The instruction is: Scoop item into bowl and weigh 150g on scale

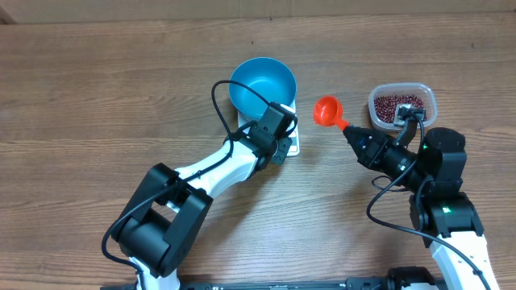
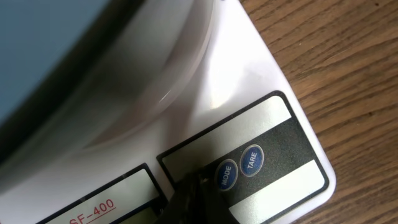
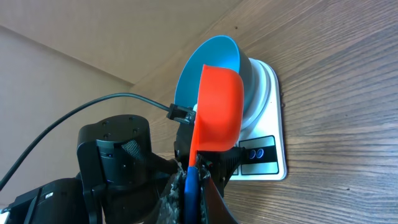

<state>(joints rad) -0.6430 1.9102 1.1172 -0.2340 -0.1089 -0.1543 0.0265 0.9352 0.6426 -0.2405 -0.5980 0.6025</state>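
The right claw [image 1: 349,129], shut on the orange scoop [image 1: 326,109], has the beans [image 1: 395,105] just to its right. The left claw [image 2: 194,200], shut and empty, perhaps touches the buttons [image 2: 239,167] of the scale [image 2: 249,87].

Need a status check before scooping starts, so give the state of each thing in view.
bowl: upright on the scale, looks empty
scale: under the bowl, display not readable
beans: all in the tub
tub: open, no lid
scoop: looks empty, held between bowl and tub
left gripper: shut, tip by the MODE button
right gripper: shut on the scoop's handle
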